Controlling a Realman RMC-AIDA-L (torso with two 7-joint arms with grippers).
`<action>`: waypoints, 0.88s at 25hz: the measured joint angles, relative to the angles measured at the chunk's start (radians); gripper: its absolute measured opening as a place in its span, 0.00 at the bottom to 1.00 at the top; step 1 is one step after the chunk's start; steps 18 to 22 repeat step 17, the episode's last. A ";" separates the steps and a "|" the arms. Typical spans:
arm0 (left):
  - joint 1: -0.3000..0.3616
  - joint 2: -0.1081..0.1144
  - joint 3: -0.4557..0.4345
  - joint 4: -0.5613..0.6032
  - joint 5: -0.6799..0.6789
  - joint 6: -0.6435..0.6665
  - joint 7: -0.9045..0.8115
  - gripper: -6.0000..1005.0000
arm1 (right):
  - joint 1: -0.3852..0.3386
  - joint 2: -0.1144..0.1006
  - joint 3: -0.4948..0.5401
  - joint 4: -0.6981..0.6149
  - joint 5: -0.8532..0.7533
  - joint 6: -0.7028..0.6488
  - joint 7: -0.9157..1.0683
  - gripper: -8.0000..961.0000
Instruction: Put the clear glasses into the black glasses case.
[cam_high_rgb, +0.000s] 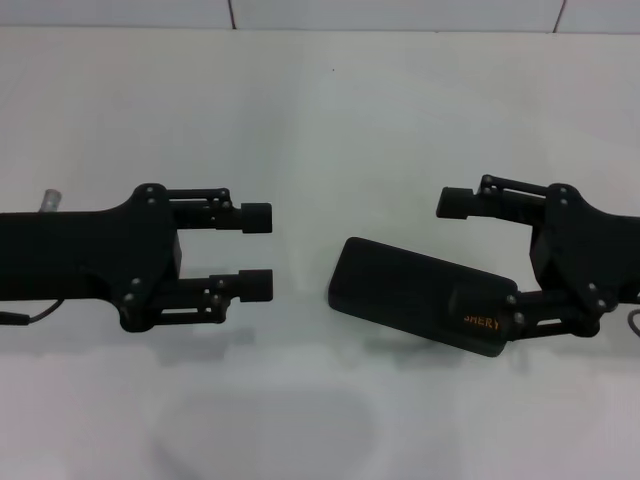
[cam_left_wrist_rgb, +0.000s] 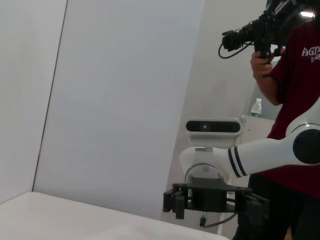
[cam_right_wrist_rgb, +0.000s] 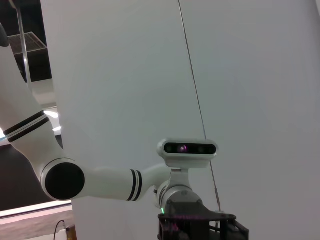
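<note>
Slim matte black rectangular glasses case (cam_high_rgb: 415, 294) lies closed on the white table (cam_high_rgb: 320, 120), long axis running 10 to 4 o'clock, orange-lettered end at 4. Right gripper (cam_high_rgb: 478, 262) spread wide, lower finger over that end; contact unclear. Left gripper (cam_high_rgb: 257, 251) at 9 o'clock, fingers apart, empty. A faint clear shape at 6 o'clock is possibly the clear wraparound glasses (cam_high_rgb: 265, 430).

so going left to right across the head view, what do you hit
left gripper, open and holding nothing → black glasses case, closed and lying at a slant on the white table → right gripper, open, its lower finger over the case's lettered end. The clear glasses cannot be made out with certainty.
</note>
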 joint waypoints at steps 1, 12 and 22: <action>-0.002 0.000 0.000 -0.003 0.000 0.000 0.000 0.62 | 0.000 0.000 0.000 0.000 -0.001 0.000 0.000 0.89; -0.004 0.000 -0.001 -0.005 0.000 0.000 0.000 0.62 | 0.002 0.000 -0.009 0.004 -0.006 0.002 0.004 0.89; 0.000 0.000 -0.001 -0.006 0.000 0.000 0.003 0.62 | 0.006 0.000 -0.010 0.004 -0.006 0.008 0.005 0.89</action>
